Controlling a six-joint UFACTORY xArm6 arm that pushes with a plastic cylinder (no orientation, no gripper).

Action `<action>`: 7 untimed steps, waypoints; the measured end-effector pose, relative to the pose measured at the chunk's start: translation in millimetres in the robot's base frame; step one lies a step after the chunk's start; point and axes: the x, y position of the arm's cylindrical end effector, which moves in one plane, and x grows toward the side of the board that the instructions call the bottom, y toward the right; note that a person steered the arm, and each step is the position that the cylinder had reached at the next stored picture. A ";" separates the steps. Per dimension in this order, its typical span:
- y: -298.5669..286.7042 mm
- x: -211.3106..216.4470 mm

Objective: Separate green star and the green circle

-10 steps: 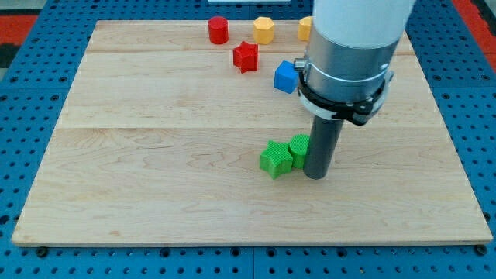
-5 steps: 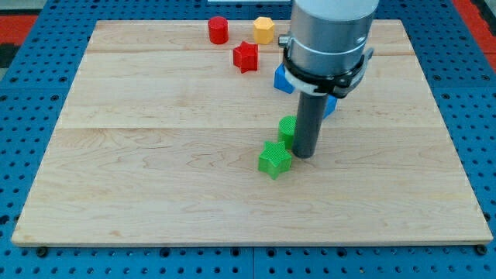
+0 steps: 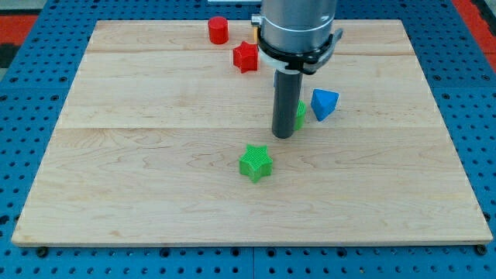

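The green star [image 3: 255, 163] lies alone near the middle of the wooden board [image 3: 155, 155]. The green circle [image 3: 299, 114] is mostly hidden behind my rod; only its right edge shows, up and to the right of the star. My tip [image 3: 283, 136] rests on the board against the circle's near left side, a short way above and right of the star. A clear gap lies between the star and the circle.
A blue triangular block [image 3: 324, 103] sits just right of the green circle. A red star [image 3: 246, 56] and a red cylinder [image 3: 218, 30] stand near the view's top. A sliver of a yellow block [image 3: 255, 34] shows beside the arm's body.
My tip has moved up and to the left, pushing the green circle up toward the blue block. The green star slid down-left a little and now stands apart from the circle.
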 end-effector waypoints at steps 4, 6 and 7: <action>44.8 1.2; 78.1 -4.6; 76.6 -10.5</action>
